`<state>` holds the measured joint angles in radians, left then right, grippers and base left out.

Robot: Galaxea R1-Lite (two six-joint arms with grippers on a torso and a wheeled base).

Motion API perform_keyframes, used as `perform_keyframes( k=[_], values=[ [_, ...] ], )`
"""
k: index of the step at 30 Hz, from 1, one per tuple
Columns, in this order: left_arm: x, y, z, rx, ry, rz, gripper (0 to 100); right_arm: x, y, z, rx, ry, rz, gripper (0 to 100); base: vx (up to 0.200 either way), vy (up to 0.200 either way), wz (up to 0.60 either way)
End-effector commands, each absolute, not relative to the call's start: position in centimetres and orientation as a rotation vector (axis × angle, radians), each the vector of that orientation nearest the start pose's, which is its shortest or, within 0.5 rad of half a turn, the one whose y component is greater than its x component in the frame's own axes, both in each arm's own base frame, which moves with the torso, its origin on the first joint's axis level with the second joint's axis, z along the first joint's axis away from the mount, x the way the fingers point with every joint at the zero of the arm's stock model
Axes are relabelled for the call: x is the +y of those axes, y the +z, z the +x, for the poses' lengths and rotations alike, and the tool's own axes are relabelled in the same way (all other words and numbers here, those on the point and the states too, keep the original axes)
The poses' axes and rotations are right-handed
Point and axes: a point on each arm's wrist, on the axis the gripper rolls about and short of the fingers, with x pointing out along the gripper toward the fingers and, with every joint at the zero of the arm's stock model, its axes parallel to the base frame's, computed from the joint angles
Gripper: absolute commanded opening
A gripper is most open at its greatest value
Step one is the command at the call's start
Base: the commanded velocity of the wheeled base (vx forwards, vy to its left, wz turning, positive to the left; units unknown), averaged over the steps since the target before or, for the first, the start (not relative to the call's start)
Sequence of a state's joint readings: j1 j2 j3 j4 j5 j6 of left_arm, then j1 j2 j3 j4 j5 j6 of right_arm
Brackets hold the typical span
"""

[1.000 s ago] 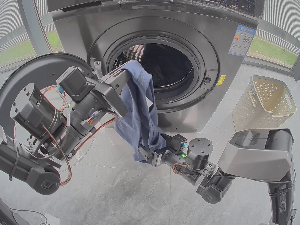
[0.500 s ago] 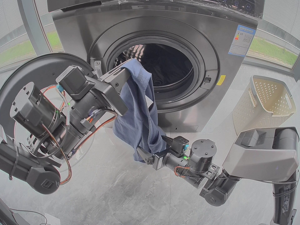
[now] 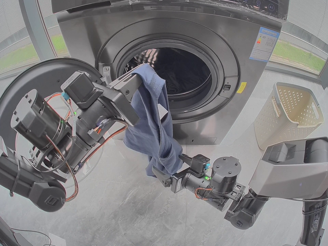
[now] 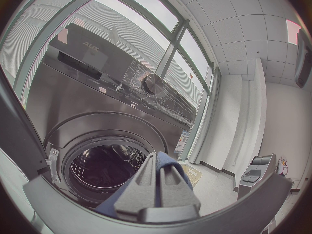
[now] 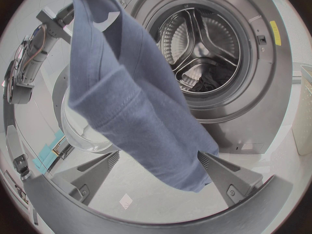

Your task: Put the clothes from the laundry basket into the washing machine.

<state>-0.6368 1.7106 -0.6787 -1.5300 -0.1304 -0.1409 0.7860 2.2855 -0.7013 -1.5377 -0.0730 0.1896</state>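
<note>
Head view: the left pincer [image 3: 137,75] is closed on the top of a blue garment [image 3: 153,127], held up in front of the washing machine [image 3: 191,24] at the left rim of its round opening. The garment hangs straight down from there, clear of the floor [image 3: 119,202]. Its lower end reaches the right pincer [image 3: 171,168], whose fingers stand spread on either side of the cloth. The door [image 3: 44,76] is swung open to the left. The laundry basket [image 3: 290,117] stands on the floor, right of the machine and close beside the right arm.

Left wrist view: the left pincer [image 4: 158,176] has its fingers pressed together with the blue garment [image 4: 170,161] clamped between them. Beyond is the washing machine [image 4: 97,91] with its drum [image 4: 104,166] open.

Right wrist view: the right pincer [image 5: 157,155] is open, and the blue garment [image 5: 130,108] droops between its fingers; I cannot tell whether the cloth touches them. Dark clothes [image 5: 208,82] lie inside the drum [image 5: 198,46]. The left pincer [image 5: 70,12] holds the garment's top edge.
</note>
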Motion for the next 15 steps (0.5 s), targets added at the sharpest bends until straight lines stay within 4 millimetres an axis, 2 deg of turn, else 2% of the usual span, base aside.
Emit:
perform_keyframes(
  k=[1,4,7,12,13,15],
  values=[
    [-17.2,23.5,22.8,-0.441,-0.786,-0.261,0,25.9,5.9,26.1,0.077,0.710,0.166,100,0.000,0.000,0.00],
    [-17.3,23.5,22.8,-0.443,-0.786,-0.261,0,26.4,5.6,26.7,0.065,0.705,0.163,100,0.000,0.000,0.00],
    [-17.2,23.7,22.7,-0.449,-0.787,-0.262,0,27.2,4.0,27.9,0.070,0.695,0.157,100,0.000,0.000,0.00],
    [-17.2,24.1,22.4,-0.462,-0.795,-0.266,0,28.3,2.3,30.6,0.032,0.672,0.148,100,0.000,0.000,0.00],
    [-17.2,24.1,22.4,-0.462,-0.795,-0.266,0,28.3,2.3,30.6,0.032,0.672,0.148,100,0.000,0.000,0.00],
    [-17.2,24.2,22.4,-0.468,-0.796,-0.268,0,28.7,1.4,32.1,0.016,0.655,0.153,100,0.000,0.000,0.00]
  ],
)
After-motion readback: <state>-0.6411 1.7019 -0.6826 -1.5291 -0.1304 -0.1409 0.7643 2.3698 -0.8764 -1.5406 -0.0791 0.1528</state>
